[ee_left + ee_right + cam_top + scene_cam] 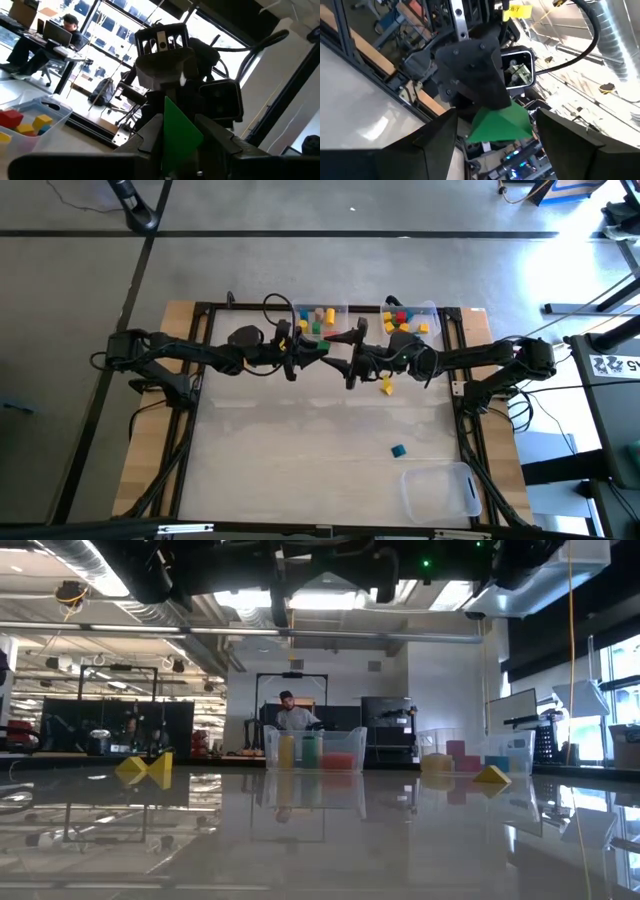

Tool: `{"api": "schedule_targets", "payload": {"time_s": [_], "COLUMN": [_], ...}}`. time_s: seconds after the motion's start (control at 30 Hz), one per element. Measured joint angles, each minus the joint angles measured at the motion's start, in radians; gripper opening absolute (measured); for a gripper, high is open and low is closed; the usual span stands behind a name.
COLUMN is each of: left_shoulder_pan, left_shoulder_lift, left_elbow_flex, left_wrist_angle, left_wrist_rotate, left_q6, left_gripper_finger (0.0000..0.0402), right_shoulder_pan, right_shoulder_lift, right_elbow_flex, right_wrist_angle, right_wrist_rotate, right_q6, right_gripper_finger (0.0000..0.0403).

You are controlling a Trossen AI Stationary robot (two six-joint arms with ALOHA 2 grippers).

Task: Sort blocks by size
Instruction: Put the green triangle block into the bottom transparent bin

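Observation:
High over the middle of the table my two grippers face each other. My left gripper is shut on a green block. My right gripper is open. Its two fingers stand on either side of the same green block, with a narrow gap showing on each side. A yellow block and a blue block lie loose on the table. Several more blocks sit in two clear bins at the far edge. My left gripper pinches the green block between its two fingers by the end nearest the wrist. The fingers come in about level from the table's left. The block's free end sticks out past the fingertips toward my right gripper, and the block is lifted clear of the table.
Two clear bins holding several coloured blocks stand side by side at the far edge. A clear bin with nothing in it sits at the near right corner. In the low view, yellow blocks lie on the glossy tabletop.

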Motion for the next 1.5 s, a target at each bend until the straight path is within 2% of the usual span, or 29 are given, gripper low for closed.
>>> {"api": "schedule_targets", "payload": {"time_s": [0.23,0.43,0.67,1.1,1.23,1.5], "left_shoulder_pan": [0.0,-0.004,-0.004,-0.004,-0.004,-0.004], "left_shoulder_lift": [0.0,0.0,0.0,0.0,0.0,-0.001], "left_elbow_flex": [0.0,0.0,0.0,0.0,0.0,0.0], "left_wrist_angle": [0.0,0.0,-0.002,-0.002,-0.006,-0.006], "left_wrist_rotate": [0.0,0.0,-0.001,-0.001,0.001,0.001], "left_q6": [0.003,0.041,0.086,0.092,0.092,0.085], "left_gripper_finger": [0.0088,0.0088,0.0088,0.0088,0.0088,0.0099], "right_shoulder_pan": [0.0,-0.001,-0.001,0.0,-0.001,-0.002], "right_shoulder_lift": [0.0,0.0,-0.002,-0.002,-0.002,-0.002], "right_elbow_flex": [0.0,0.002,0.043,0.049,0.049,0.049], "right_wrist_angle": [0.005,0.007,-0.052,-0.121,-0.121,-0.119], "right_wrist_rotate": [-0.016,-0.023,-0.083,-0.08,-0.085,-0.056], "right_q6": [0.068,0.314,0.474,0.522,0.512,0.476], "right_gripper_finger": [0.0269,0.0269,0.0269,0.0267,0.0237,0.0124]}}
